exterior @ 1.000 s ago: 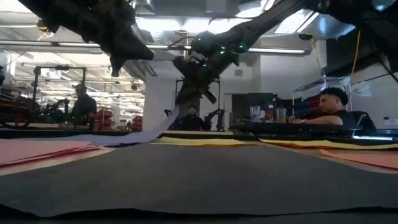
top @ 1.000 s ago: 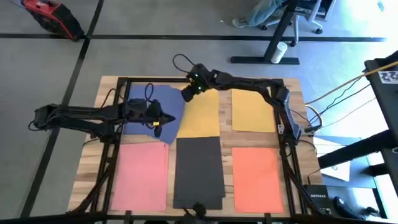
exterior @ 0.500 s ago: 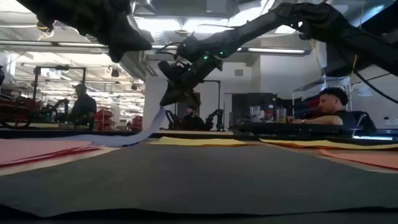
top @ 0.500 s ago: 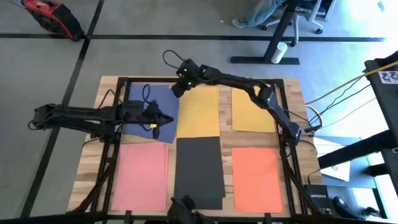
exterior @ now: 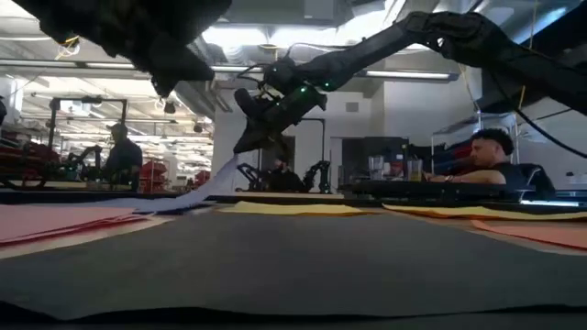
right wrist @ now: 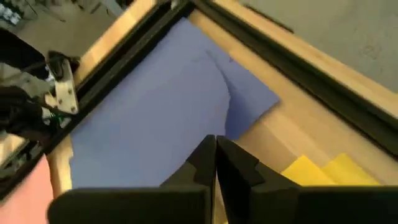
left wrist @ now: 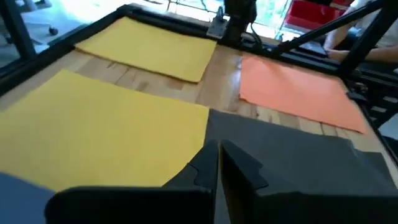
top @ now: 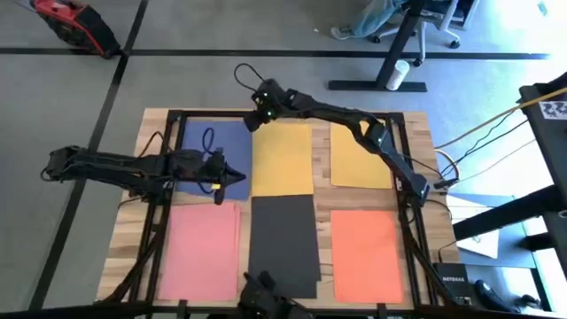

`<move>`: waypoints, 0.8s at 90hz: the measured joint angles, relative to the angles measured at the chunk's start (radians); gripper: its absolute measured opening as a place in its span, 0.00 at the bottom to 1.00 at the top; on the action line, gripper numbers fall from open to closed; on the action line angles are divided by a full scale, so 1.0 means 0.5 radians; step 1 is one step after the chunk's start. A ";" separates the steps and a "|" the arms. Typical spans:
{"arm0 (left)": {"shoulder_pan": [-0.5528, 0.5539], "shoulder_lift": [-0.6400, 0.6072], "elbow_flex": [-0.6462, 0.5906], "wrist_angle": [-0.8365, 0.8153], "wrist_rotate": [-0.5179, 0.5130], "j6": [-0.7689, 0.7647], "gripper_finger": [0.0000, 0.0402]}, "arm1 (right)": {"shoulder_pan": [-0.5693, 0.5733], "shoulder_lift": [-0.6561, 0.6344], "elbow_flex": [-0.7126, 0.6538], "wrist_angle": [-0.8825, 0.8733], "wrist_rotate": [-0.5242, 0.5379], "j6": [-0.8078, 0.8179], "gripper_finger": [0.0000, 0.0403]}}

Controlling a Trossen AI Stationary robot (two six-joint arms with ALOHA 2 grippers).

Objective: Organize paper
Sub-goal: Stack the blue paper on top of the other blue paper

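The paper lies in sheets on the wooden table. A blue sheet (top: 213, 146) is at the far left, with a yellow one (top: 282, 159) to its right. My right gripper (top: 255, 122) is shut on the blue sheet near its far right corner. In the low view that edge (exterior: 220, 174) rises from the table to the fingers. My left gripper (top: 237, 175) hangs shut above the blue sheet's near right corner and holds nothing. The left wrist view shows yellow and black paper beneath its fingertips (left wrist: 219, 155). My right gripper pinches the blue sheet's right edge (right wrist: 208, 134) between its two fingers, close to the far right corner. The fingers slant down from the table's right side. The held edge is raised off the table with a crease beside it, and the rest of the sheet lies flat.
A darker yellow sheet (top: 359, 157) lies at the far right. Along the near side lie pink (top: 202, 248), black (top: 283, 244) and orange (top: 366, 252) sheets. A black metal frame (top: 292, 113) runs round the table. People sit in the room beyond the far edge.
My right gripper has gone toward the table's left and far edges, pulling the blue sheet's right edge with it. The sheet lay skewed over the yellow one. It is now drawn off the yellow sheet and lies squarer at the far left.
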 joint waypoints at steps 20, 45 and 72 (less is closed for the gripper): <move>0.000 0.050 -0.058 -0.137 -0.104 -0.043 0.00 | 0.001 0.000 0.000 0.018 -0.044 0.003 0.00; 0.142 0.469 -0.059 -0.146 -0.249 -0.061 0.00 | 0.003 0.000 0.000 0.053 -0.044 0.007 0.12; 0.282 0.853 -0.060 0.009 -0.378 -0.118 0.00 | 0.003 -0.002 -0.001 0.048 -0.126 -0.087 0.20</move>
